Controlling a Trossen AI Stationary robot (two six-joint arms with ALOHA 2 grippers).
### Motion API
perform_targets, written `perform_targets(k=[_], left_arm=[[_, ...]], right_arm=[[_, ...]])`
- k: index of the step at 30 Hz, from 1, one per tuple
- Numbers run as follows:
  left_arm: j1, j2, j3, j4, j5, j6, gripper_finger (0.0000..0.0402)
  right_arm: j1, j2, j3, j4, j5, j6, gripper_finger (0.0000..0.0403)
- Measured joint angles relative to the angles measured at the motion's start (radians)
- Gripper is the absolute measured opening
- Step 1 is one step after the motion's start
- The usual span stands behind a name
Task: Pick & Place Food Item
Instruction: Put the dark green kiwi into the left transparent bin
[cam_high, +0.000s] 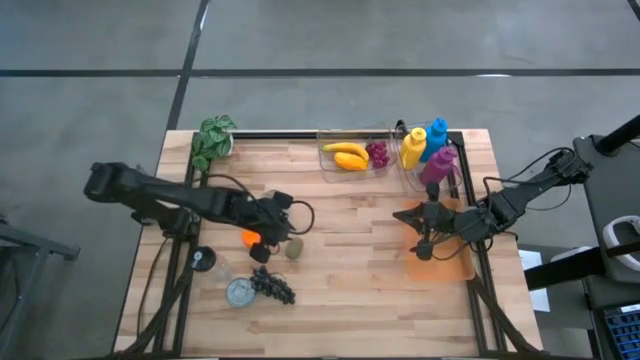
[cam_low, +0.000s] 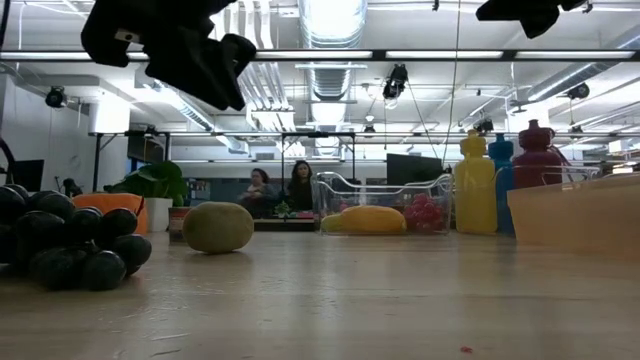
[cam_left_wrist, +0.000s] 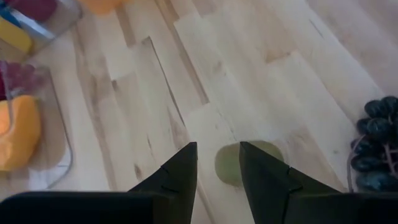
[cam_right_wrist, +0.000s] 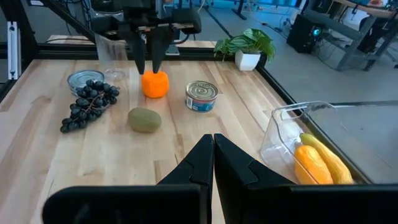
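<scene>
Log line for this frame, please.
left pincer: open, empty, above table between orange fruit and kiwi | right pincer: shut, empty, waiting near orange tray

Kiwi (cam_high: 294, 248), one piece, on the wooden table.
Oval fruit, dull olive-green to brown, matte skin, whole and unpeeled. It lies on its side on the bare boards, long axis roughly level, seen as a low rounded mound in the low view (cam_low: 218, 227). Position: left half of the table, toward the middle, between the orange pepper and the open centre of the tabletop; a bunch of dark grapes lies near it on the front side, apart from it. Nothing touches or holds it; it rests free on the wood (cam_right_wrist: 144, 119).
</scene>
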Motion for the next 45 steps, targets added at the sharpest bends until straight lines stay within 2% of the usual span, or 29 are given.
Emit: perform_targets(k=[10, 18, 45], left_arm=[[0.0, 0.094, 0.016, -0.023, 0.023, -0.009, 0.0122], [0.0, 0.116, 0.015, -0.023, 0.097, -0.016, 0.012], [-0.004, 0.307, 0.005, 0.036, 0.111, -0.031, 0.0122]], right_arm=[[0.0, 0.014, 0.0, -0.001, 0.0, 0.009, 0.0008], [0.0, 0.015, 0.0, -0.001, 0.001, 0.008, 0.0008], [-0.001, 0.015, 0.0, 0.004, 0.002, 0.008, 0.0008]])
